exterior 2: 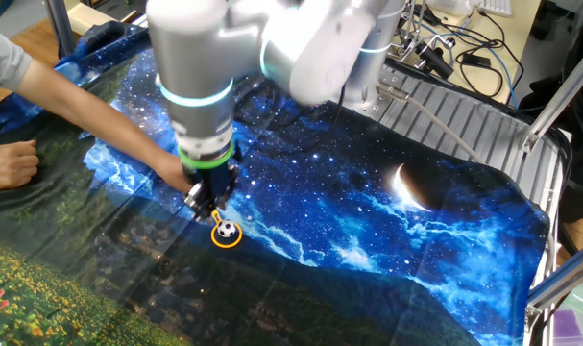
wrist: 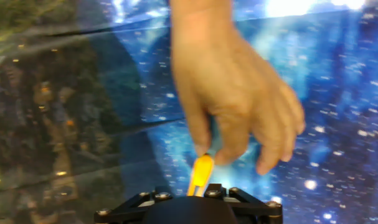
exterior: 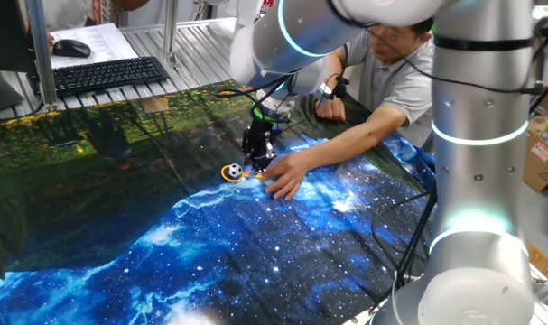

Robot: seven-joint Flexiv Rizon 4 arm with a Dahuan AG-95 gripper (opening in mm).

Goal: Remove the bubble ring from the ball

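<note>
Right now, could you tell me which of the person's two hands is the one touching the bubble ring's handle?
It is the outstretched hand, its fingers at the orange handle of the bubble ring beside the robot's hand. The other hand rests apart on the cloth.

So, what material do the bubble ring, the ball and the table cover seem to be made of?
The bubble ring looks like smooth orange-yellow plastic: thin, evenly colored. The ball shows a black-and-white soccer print; probably plastic or rubber, too small to tell. The table cover seems a glossy printed cloth; it wrinkles and reflects light.
</note>
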